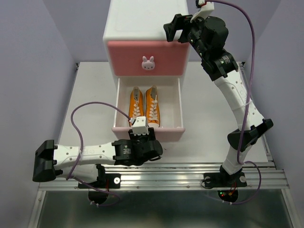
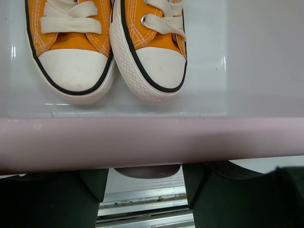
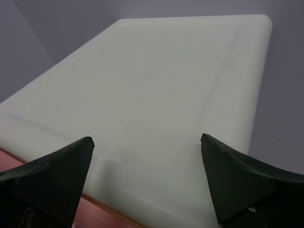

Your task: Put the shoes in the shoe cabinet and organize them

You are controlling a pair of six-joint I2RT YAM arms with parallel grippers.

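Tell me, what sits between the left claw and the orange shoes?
The open drawer's pale pink front wall stands between the left gripper and the orange shoes, shown in the left wrist view.

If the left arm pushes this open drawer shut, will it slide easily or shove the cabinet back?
Probably slides easily: thin plastic drawer, only two small shoes inside. The light-looking cabinet may scoot backward; the small knob could slip.

Spare drawer (image 1: 170, 107) room right of shoes (image 1: 152, 107)
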